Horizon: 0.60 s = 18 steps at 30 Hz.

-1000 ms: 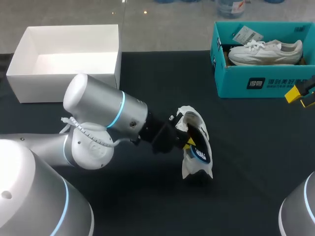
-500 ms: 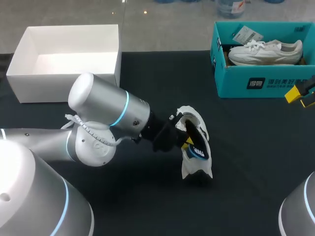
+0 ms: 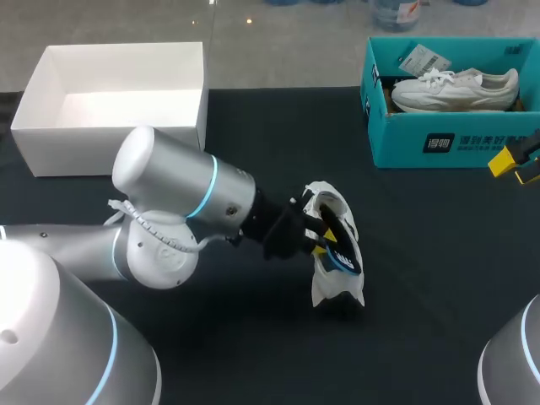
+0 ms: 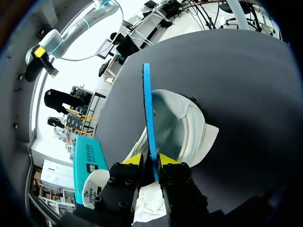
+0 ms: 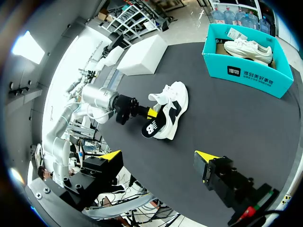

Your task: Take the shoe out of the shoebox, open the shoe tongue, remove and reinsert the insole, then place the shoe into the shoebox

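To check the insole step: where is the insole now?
The insole is mid-table in the head view, clamped in the left pincer, at the opening of the white shoe.

**Mostly matt, little gloss**

Looked matt, dark and smooth across the counter (image 3: 422, 253). Read as plain matt cardboard on the white box (image 3: 51, 143) and the teal shoebox (image 3: 396, 143). Showed a smooth white upper on the shoe (image 3: 337, 287) and a foam-like blue edge on the insole (image 4: 147, 104). Gleamed like satin silver metal along the left arm (image 3: 177, 181). Looked matt black, with yellow plastic-like tips, on the left end effector (image 4: 150, 161).
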Each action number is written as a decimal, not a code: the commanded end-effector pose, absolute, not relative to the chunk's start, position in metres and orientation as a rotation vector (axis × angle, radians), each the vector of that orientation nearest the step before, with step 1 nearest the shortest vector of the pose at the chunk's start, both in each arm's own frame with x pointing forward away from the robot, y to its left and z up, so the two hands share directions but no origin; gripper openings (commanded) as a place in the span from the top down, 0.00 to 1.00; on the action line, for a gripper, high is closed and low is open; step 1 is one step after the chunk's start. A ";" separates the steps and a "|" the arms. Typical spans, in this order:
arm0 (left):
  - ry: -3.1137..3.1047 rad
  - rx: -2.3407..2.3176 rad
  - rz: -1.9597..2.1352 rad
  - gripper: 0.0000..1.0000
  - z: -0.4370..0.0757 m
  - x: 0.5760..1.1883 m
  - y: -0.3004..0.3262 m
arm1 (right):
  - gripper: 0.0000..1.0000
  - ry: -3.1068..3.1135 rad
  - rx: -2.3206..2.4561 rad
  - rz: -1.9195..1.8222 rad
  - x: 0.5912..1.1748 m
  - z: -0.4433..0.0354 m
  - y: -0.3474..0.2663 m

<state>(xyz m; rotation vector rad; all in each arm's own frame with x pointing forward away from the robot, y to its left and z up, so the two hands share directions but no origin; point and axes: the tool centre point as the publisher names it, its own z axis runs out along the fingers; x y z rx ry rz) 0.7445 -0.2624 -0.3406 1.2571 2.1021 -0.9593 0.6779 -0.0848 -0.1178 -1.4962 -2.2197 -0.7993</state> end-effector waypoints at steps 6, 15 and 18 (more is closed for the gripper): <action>2.082 1.270 -0.982 0.81 -0.333 0.728 -0.263 | 0.00 -2.220 -1.496 -0.795 0.679 -0.118 -0.084; 2.075 1.289 -0.981 1.00 -0.335 0.727 -0.266 | 0.00 -2.220 -1.496 -0.795 0.679 -0.118 -0.084; 2.071 1.297 -0.978 1.00 -0.335 0.729 -0.266 | 0.00 -2.220 -1.496 -0.795 0.679 -0.118 -0.084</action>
